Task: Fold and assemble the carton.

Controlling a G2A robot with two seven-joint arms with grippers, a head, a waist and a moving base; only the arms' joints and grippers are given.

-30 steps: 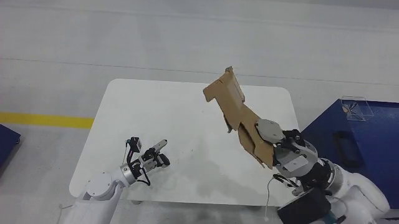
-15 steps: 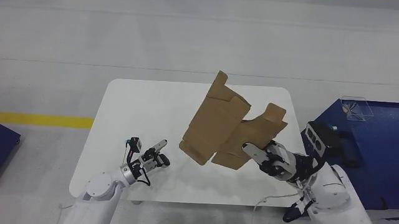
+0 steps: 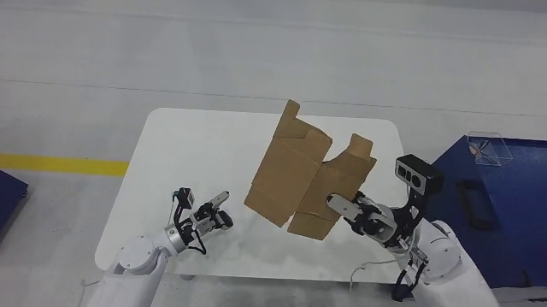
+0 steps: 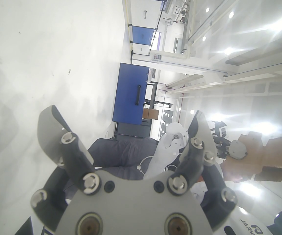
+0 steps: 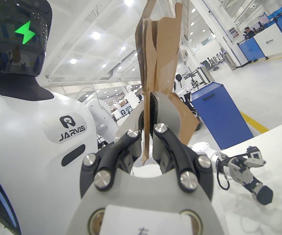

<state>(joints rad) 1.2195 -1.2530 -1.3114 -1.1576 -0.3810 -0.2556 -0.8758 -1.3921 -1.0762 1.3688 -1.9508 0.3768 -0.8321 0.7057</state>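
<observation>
The right pincer is clamped on the edge of the carton, its two fingers pressed flat against the cardboard from either side with the sheet running straight down between them. From that grip the carton rises away from the pincer as a flattened stack of brown layers seen edge-on, with one loose flap bending off just beside a finger. In the top view the same right pincer sits at the near corner of the carton, and the cardboard spreads away from it as two broad panels side by side, each ending in a short notched flap at the end farthest from the pincer. The carton is unfolded, held tilted above the middle and right part of the white surface; whether its low far corner touches the surface cannot be told. Well apart from the carton, on the other side of it from the right pincer, the left pincer hangs low over the front of the surface with its fingers spread wide and nothing between them. Its own wrist view shows the left pincer with the gap open and bare, and the carton beyond one fingertip. To the right of the right pincer, off the surface, stands a blue cabinet with a small clear holder on its top.
</observation>
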